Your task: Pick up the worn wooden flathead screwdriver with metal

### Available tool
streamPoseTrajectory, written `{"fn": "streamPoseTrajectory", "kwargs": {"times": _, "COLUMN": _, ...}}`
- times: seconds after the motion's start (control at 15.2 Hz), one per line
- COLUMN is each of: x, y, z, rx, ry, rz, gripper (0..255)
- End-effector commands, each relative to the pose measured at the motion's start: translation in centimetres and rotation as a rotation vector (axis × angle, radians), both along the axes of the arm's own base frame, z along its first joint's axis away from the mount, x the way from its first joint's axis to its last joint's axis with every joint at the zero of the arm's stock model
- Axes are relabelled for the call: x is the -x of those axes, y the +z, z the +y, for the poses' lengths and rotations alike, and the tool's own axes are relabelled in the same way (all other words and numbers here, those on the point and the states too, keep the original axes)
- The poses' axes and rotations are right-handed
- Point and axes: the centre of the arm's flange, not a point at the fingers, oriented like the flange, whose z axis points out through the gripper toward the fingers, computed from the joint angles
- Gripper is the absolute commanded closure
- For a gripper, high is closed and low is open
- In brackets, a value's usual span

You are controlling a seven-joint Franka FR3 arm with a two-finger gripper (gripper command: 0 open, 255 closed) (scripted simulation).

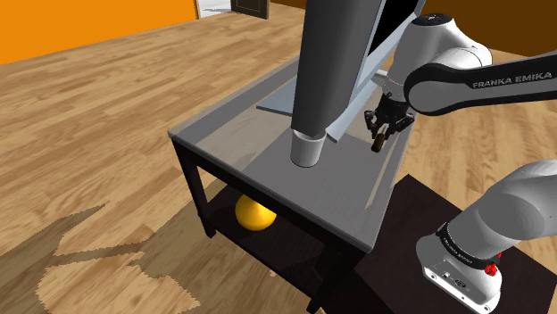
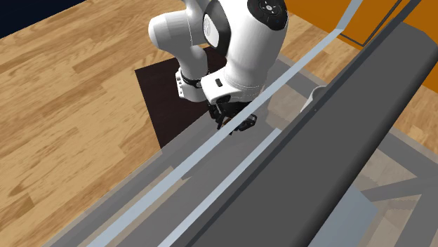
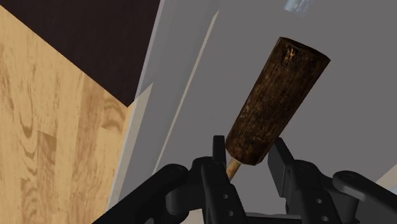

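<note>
The screwdriver [image 3: 273,102] has a dark, worn brown wooden handle and a paler shaft that runs down between my fingers. My black gripper [image 3: 249,158] is shut on it near where the handle meets the shaft. In the shoulder view the gripper [image 1: 386,123] hangs over the grey table's [image 1: 268,165] right edge, close to the stand, with the brown screwdriver [image 1: 379,140] sticking out below it. In the second exterior view the gripper [image 2: 235,121] sits under the white wrist, with the screwdriver [image 2: 248,124] between its fingers above the tabletop.
A tall dark grey column partly hides a pale cup that stands mid-table, just left of the gripper in the shoulder view. A slanted grey panel [image 1: 357,89] leans beside it. A yellow ball [image 1: 253,212] lies on the shelf under the table. The dark stand [image 1: 402,259] borders the table.
</note>
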Motion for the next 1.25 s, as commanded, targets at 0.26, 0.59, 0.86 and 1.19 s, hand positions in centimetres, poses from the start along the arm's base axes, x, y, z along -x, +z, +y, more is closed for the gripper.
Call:
{"fn": "streamPoseTrajectory", "kwargs": {"times": 0.26, "x": 0.0, "y": 1.5, "z": 0.0, "rx": -0.001, "ry": 0.001, "rz": 0.001, "gripper": 255}}
{"fn": "streamPoseTrajectory", "kwargs": {"times": 0.59, "x": 0.0, "y": 4.2, "z": 0.0, "rx": -0.001, "ry": 0.001, "rz": 0.001, "gripper": 255}}
{"fn": "streamPoseTrajectory", "kwargs": {"times": 0.86, "x": 0.0, "y": 6.3, "z": 0.0, "rx": -0.001, "ry": 0.001, "rz": 0.001, "gripper": 255}}
{"fn": "streamPoseTrajectory", "kwargs": {"times": 1.19, "x": 0.0, "y": 8.0, "z": 0.0, "rx": -0.001, "ry": 0.001, "rz": 0.001, "gripper": 255}}
